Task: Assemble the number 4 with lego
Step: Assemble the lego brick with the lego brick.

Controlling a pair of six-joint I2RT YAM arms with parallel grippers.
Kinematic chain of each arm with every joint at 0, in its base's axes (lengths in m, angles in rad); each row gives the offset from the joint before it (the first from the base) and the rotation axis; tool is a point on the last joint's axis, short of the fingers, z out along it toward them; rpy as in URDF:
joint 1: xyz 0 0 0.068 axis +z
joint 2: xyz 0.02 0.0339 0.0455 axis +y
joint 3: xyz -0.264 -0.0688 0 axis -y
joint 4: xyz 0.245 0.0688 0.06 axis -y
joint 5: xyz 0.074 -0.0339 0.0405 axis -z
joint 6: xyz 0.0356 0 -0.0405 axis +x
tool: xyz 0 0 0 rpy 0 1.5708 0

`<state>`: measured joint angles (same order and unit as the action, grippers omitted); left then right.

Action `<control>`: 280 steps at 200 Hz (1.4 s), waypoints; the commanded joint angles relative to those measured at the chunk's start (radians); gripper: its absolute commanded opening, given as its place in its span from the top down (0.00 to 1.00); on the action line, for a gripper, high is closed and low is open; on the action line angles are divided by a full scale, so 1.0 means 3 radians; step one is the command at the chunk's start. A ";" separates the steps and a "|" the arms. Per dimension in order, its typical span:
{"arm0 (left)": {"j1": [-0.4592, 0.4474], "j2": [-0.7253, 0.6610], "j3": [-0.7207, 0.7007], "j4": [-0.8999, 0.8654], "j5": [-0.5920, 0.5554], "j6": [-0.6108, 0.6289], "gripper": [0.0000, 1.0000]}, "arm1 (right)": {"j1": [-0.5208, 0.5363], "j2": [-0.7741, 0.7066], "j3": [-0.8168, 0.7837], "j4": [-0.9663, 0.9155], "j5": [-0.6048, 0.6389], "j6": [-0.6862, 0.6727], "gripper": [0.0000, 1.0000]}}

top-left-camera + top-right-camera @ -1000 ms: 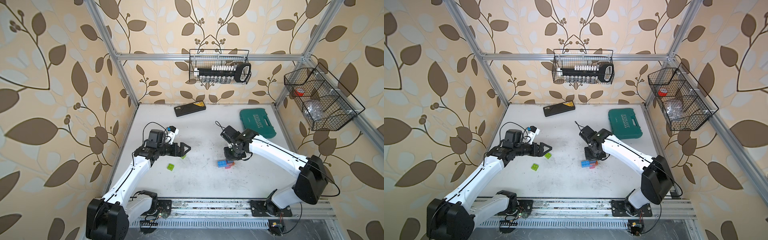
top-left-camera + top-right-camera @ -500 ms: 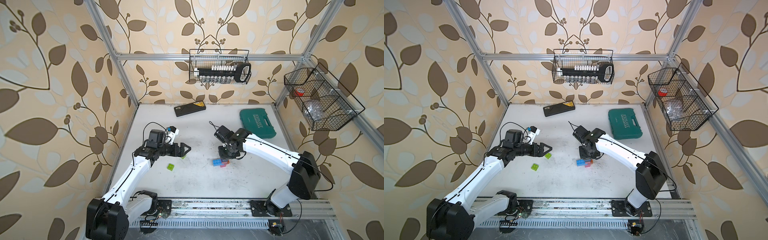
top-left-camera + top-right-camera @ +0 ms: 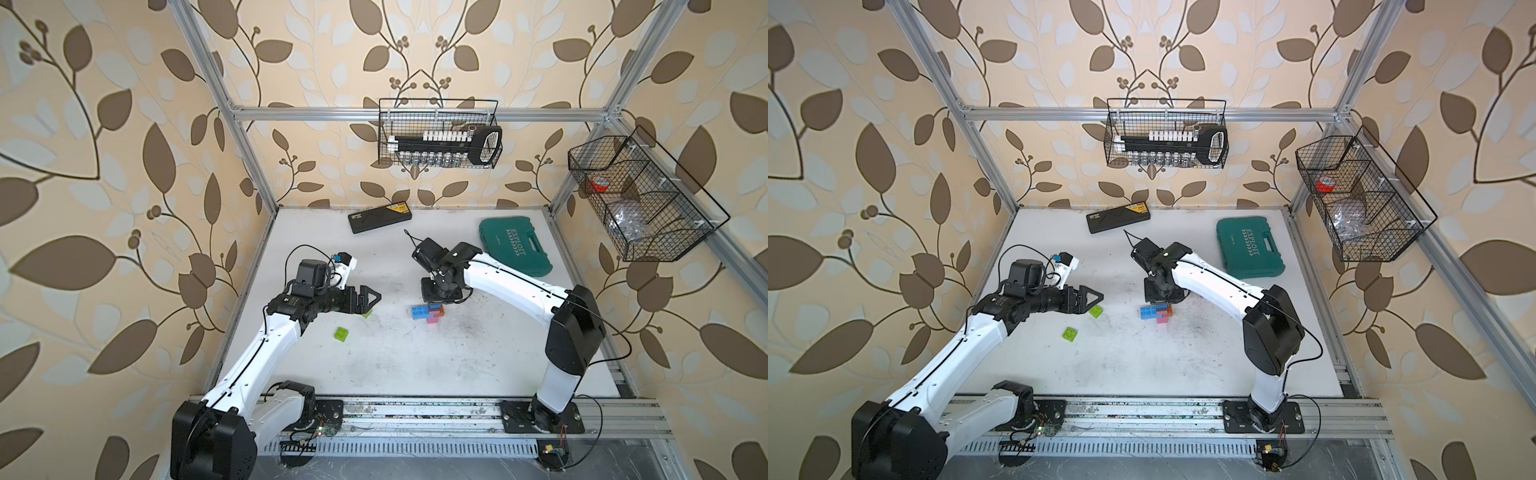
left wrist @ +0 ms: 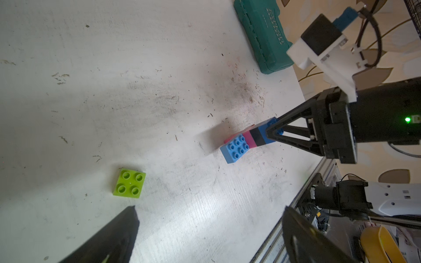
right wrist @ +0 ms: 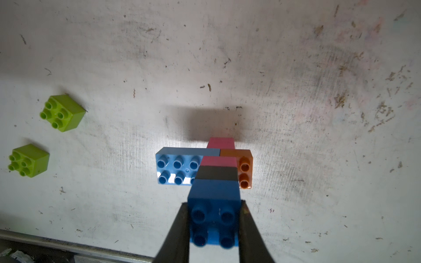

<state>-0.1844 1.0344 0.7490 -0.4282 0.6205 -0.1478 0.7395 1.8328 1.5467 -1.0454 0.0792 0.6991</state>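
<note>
Right tool [image 5: 213, 203] clenches the dark blue brick [image 5: 214, 190] of the unfinished number 4 [image 5: 177, 164] on the tabletop [image 5: 296, 91]; left tool [image 3: 1098, 297], released, hangs beside a lime green brick [image 3: 1096, 311]

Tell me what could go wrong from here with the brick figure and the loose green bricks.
1. The right gripper pinches only the dark blue brick at one end of the figure. The light blue brick and orange brick join further along, so moving it might split the joints.
2. The open left gripper sits close to one lime green brick; an off approach could knock it away.
</note>
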 commanded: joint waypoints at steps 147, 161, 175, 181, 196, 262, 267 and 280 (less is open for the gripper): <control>-0.0029 -0.0078 0.0116 -0.0029 -0.0043 0.0084 0.01 | 0.0037 0.0118 -0.0372 -0.0079 -0.0031 0.0062 0.68; -0.0029 -0.0078 0.0116 -0.0031 -0.0038 0.0083 0.01 | 0.0037 0.0089 -0.0385 -0.0077 -0.0020 0.0078 0.67; -0.0029 -0.0078 0.0116 -0.0034 -0.0038 0.0083 0.01 | 0.0036 0.0068 -0.0384 -0.0079 -0.0020 0.0078 0.66; -0.0029 -0.0078 0.0116 -0.0027 -0.0038 0.0084 0.01 | 0.0039 0.0067 -0.0375 -0.0079 -0.0009 0.0078 0.66; -0.0029 -0.0078 0.0116 -0.0028 -0.0038 0.0075 0.01 | 0.0039 0.0053 -0.0363 -0.0080 0.0002 0.0078 0.64; -0.0029 -0.0083 0.0116 -0.0026 -0.0042 0.0078 0.01 | 0.0039 -0.0031 -0.0242 -0.0070 0.0030 0.0053 0.40; -0.0029 -0.0088 0.0116 -0.0023 -0.0043 0.0079 0.01 | 0.0039 -0.0045 -0.0231 -0.0072 0.0032 0.0053 0.39; -0.0029 -0.0090 0.0111 -0.0025 -0.0043 0.0079 0.01 | 0.0035 -0.0084 -0.0204 -0.0073 0.0036 0.0043 0.36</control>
<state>-0.1844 1.0294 0.7490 -0.4442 0.6170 -0.1394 0.7486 1.8412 1.4528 -1.0489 0.0727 0.7132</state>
